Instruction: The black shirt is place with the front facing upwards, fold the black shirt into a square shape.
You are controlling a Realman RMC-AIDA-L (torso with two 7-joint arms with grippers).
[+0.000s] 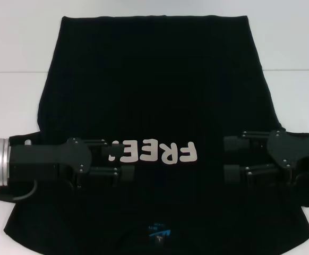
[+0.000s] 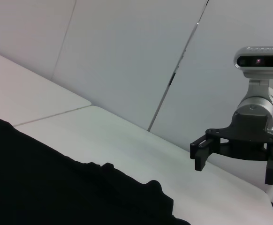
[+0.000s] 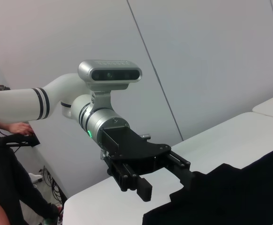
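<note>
The near hem of the shirt (image 1: 154, 90) ran off the bottom of the head view, and its sleeves were hidden under the two arms, so the collar end could only be partly made out. The shirt was plain black cloth, spread flat over most of the table (image 1: 16, 101), collar toward the near edge with a small blue label (image 1: 159, 231) there, and the pale "FREE!" print (image 1: 153, 153) lay face up across the chest. Its far hem lay straight near the table's far edge.

The left gripper (image 1: 123, 159) reached in from the left edge, level with the print, fingers parted and holding nothing; the right wrist view showed its lower finger (image 3: 143, 189) clear of the cloth and the other high above the shirt's edge. The right gripper (image 1: 230, 158) came in from the right edge opposite it, fingers also spread and empty, hovering above the table in the left wrist view (image 2: 239, 157). Both sat above the cloth, well apart.
</note>
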